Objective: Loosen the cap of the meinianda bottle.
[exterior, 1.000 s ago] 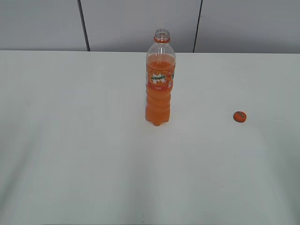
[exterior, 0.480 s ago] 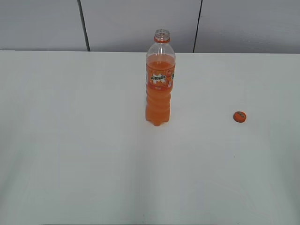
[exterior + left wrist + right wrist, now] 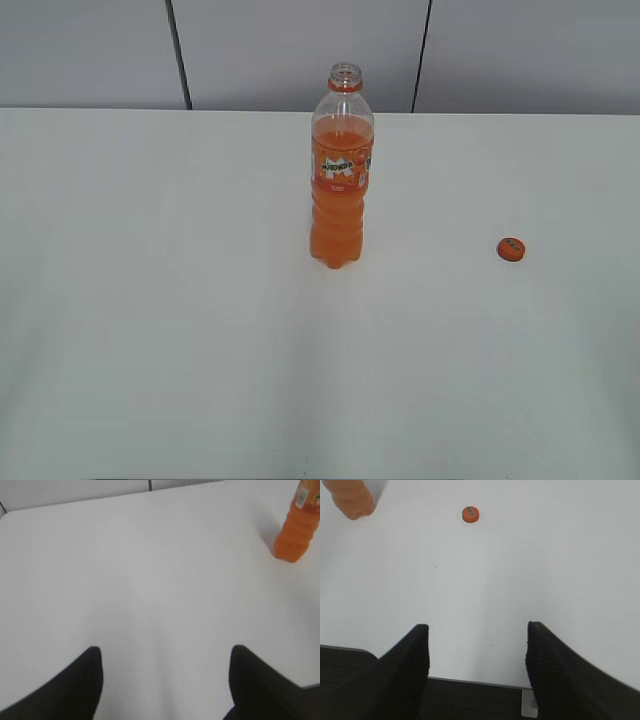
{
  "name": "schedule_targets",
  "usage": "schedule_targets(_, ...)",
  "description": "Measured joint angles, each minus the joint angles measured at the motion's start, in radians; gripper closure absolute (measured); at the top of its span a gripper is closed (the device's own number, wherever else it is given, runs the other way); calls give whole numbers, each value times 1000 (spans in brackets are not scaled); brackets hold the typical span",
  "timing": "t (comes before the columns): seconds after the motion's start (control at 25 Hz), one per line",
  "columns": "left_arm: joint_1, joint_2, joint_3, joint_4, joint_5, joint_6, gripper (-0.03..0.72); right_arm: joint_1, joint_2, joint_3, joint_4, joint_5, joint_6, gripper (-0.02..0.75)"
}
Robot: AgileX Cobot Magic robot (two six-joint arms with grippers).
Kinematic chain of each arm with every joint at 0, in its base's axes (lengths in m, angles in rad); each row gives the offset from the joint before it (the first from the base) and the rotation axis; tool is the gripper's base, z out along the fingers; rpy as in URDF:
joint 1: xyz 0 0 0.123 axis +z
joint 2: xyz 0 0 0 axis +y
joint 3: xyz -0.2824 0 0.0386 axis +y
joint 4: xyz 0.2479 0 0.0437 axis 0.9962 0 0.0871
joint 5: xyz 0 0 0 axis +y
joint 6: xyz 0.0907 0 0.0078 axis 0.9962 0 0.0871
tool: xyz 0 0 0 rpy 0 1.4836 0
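Note:
The meinianda bottle (image 3: 341,170) stands upright on the white table (image 3: 150,300), its neck open with no cap on it. Its lower body shows in the left wrist view (image 3: 297,527) and a bit of it in the right wrist view (image 3: 351,497). The orange cap (image 3: 511,249) lies flat on the table to the right of the bottle and shows in the right wrist view (image 3: 470,514). My left gripper (image 3: 165,655) is open and empty, far from the bottle. My right gripper (image 3: 477,630) is open and empty over the table's near edge. Neither gripper shows in the exterior view.
A grey panelled wall (image 3: 300,50) stands behind the table. The table's near edge (image 3: 470,682) shows in the right wrist view, with dark floor below it.

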Motion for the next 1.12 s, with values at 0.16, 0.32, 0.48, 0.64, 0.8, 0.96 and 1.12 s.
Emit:
schedule_targets(0.16,0,-97,1,0,-1,0,205,0,0,0,0,0,0,278)
schedule_targets(0.32,0,-94,5,0,1,0,205,0,-8,0,1,1,0,279)
schedule_targets(0.48,0,-94,5,0,1,0,205,0,-38,0,1,1,0,279)
schedule_targets(0.64,0,-100,5,0,0,0,207,0,-99,0,1,1,0,279)
schedule_targets(0.8,0,-99,5,0,0,0,207,0,-136,0,1,2,0,279)
schedule_targets(0.96,0,-96,5,0,0,0,207,0,-139,0,1,2,0,279)
schedule_targets(1.12,0,-95,5,0,-1,0,207,0,-139,0,1,2,0,279)
